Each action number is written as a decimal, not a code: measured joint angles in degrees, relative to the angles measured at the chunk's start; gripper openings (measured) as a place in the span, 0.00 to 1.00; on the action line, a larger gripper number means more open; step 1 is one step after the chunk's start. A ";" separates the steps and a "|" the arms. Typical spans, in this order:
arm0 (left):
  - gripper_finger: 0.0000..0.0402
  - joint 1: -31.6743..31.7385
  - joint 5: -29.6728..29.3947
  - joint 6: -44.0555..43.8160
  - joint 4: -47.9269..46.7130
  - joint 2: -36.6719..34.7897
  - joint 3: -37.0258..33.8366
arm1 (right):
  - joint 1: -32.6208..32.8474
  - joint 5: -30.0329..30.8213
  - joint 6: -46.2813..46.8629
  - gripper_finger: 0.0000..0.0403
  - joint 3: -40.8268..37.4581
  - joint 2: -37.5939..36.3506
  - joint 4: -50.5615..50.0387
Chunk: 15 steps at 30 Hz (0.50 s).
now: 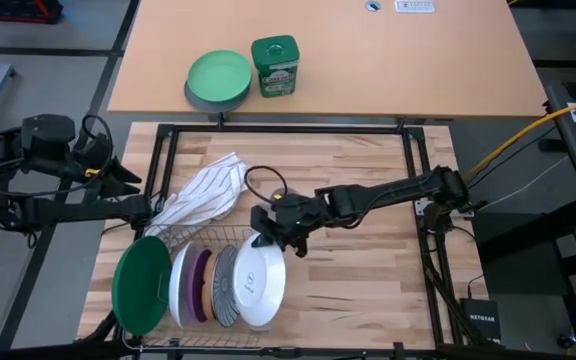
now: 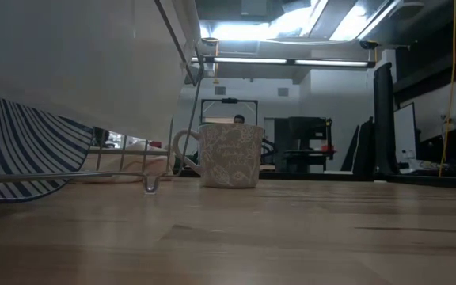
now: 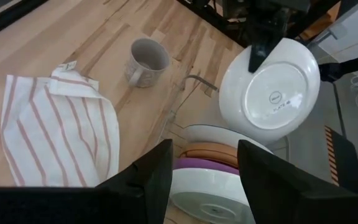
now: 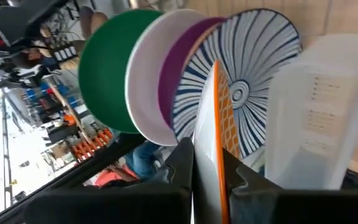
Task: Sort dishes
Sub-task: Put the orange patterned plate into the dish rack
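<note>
White plate (image 1: 259,281) in right hand (image 1: 268,232) (pinched)

rack (image 1: 203,240) lower-centre, plates (image 1: 203,285) upright in it | towel (image 1: 208,190) above rack | tin (image 1: 274,66) top-centre, right of bowl (image 1: 218,80)

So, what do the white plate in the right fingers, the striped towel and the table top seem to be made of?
White plate: probably glazed ceramic; it is smooth and glossy, with a foot ring and a printed mark on the underside.
Towel: woven cloth, likely cotton; it lies soft and folded, matte, with red stripes.
Table top: wood, butcher-block style; pale strips with visible grain, slight sheen.
</note>
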 joint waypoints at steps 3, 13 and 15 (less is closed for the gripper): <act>0.42 0.00 0.00 0.02 -0.01 0.00 0.00 | 0.00 -1.01 1.08 0.04 0.00 0.50 -1.56; 0.42 0.00 -0.01 0.02 0.00 0.00 0.00 | -0.15 -2.37 3.16 0.04 0.20 0.22 -9.44; 0.42 0.00 0.00 0.06 -0.01 0.00 0.00 | -0.13 -2.72 3.84 0.04 0.20 0.22 -9.82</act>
